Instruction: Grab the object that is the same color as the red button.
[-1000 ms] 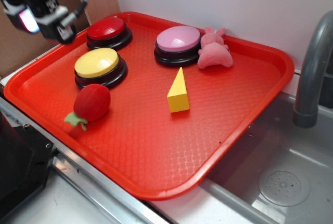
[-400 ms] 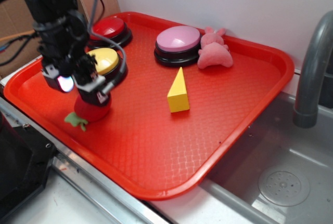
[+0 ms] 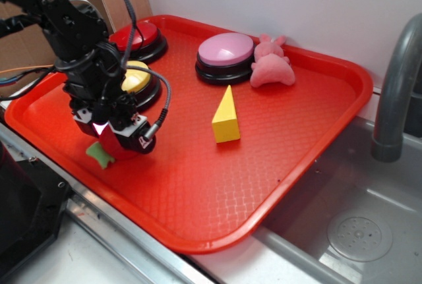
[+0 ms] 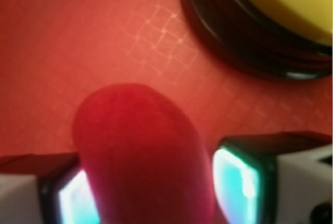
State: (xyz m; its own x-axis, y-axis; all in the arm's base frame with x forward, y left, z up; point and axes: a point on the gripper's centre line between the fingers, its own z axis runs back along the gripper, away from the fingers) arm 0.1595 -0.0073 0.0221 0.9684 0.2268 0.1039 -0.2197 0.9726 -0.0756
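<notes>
White wall (image 3: 277, 0) behind; steel sink (image 3: 356, 225) and grey faucet (image 3: 395, 93) right.

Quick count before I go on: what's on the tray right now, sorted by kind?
Push buttons: 3 (red button, yellow, pink)
Plush toys: 2 (strawberry between the hand's fingers, pig)
Yellow wedge blocks: 1
Total: 6 things on the red tray.
</notes>
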